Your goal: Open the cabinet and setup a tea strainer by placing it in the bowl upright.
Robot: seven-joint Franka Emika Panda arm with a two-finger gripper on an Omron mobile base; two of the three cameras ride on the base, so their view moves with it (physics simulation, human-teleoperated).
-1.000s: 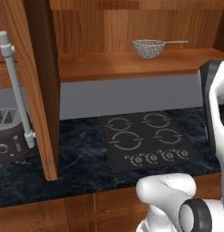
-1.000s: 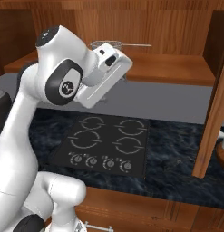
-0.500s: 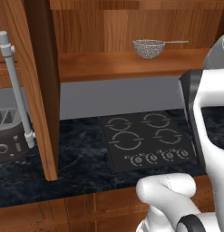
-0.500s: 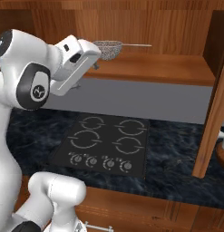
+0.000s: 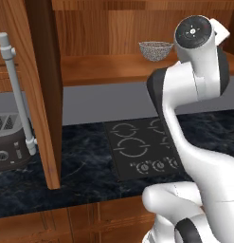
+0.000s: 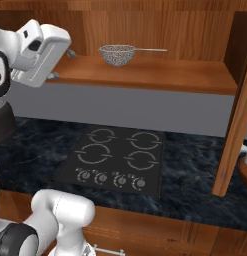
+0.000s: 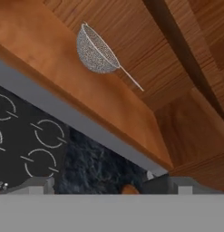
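The cabinet stands open, its left door (image 5: pixel 35 95) swung out with a grey bar handle (image 5: pixel 14 95) and its right door (image 6: pixel 240 125) swung out too. On the wooden shelf (image 6: pixel 155 75) sits the tea strainer (image 6: pixel 117 55), a silver mesh basket with a thin handle pointing right; it is also on the shelf as the tea strainer (image 5: pixel 156 50) and, tilted, as the tea strainer (image 7: pixel 96 54). My gripper (image 6: pixel 61 64) hangs open to the left of the strainer, well apart from it, level with the shelf's front edge. Its fingertips (image 7: pixel 38 185) stand wide with nothing between them. A brownish rounded edge (image 6: pixel 245 172) behind the right door may be the bowl; I cannot tell.
A black four-ring cooktop (image 6: pixel 115 157) lies in the dark marble counter (image 5: pixel 80 166) below the shelf. A dark grey toaster (image 5: pixel 9 142) stands at the left behind the open door. My white arm (image 5: pixel 194 85) rises in front of the shelf's right part.
The arm has swung, carrying the hand leftwards in the right base view, away from in front of the strainer. The strainer has not moved and the jaws have stayed wide.
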